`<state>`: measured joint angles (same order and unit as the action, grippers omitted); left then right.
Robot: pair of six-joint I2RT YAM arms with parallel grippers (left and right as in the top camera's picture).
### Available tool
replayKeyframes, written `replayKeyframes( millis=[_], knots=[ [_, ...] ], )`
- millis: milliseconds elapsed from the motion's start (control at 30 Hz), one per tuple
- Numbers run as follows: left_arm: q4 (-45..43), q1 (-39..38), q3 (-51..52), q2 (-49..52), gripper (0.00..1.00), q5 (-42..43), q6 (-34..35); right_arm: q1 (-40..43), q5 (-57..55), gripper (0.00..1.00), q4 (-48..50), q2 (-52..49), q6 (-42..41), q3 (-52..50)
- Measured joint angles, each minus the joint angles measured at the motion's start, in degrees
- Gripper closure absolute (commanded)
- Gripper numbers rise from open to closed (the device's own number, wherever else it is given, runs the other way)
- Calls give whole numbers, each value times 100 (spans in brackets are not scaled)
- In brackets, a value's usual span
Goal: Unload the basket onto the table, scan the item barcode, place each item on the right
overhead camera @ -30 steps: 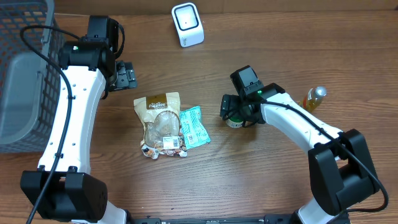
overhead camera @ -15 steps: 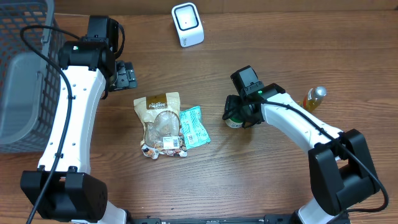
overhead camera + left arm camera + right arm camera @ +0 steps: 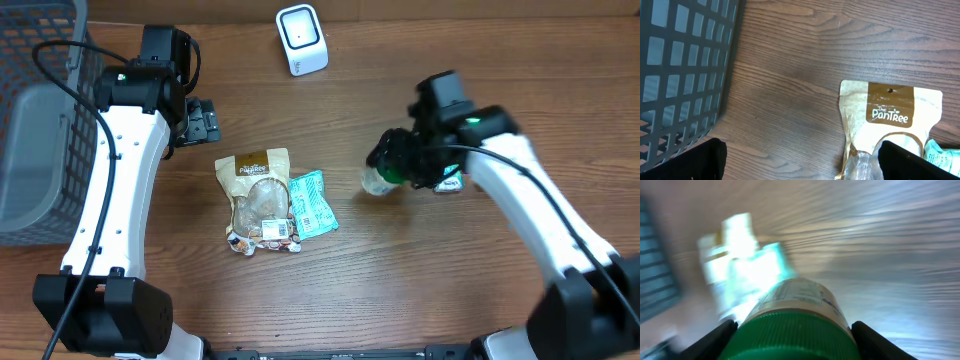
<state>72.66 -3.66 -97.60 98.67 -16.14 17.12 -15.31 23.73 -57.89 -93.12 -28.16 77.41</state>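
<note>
Gripping green-capped jar (image 3: pixel 377 181): right gripper (image 3: pixel 403 167), three o'clock of snack pouch (image 3: pixel 258 192). Left gripper (image 3: pixel 203 122), eleven o'clock of pouch, spread wide, empty.

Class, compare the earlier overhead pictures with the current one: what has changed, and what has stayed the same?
The right hand closed on the green-lidded jar and lifted it, its arm rising and swinging outward. The open left hand, snack pouch, teal packet, scanner and basket stayed put.

The overhead camera is looking straight down on the table (image 3: pixel 400 280). The left wrist view is facing down from nearer, sharing the basket (image 3: pixel 685 65) and brown pouch (image 3: pixel 890 115); the right wrist view is crowding a green-capped bottle (image 3: pixel 797 325).
</note>
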Motion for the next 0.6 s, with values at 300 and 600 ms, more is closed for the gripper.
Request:
replayKeyframes(
  millis=[300, 600],
  knots=[
    [0, 0, 0, 0, 0, 2, 0, 520, 2708, 49, -372, 280, 824, 50],
    [-2, 0, 0, 0, 0, 2, -2, 520, 3034, 49, -433, 280, 960, 50]
  ],
)
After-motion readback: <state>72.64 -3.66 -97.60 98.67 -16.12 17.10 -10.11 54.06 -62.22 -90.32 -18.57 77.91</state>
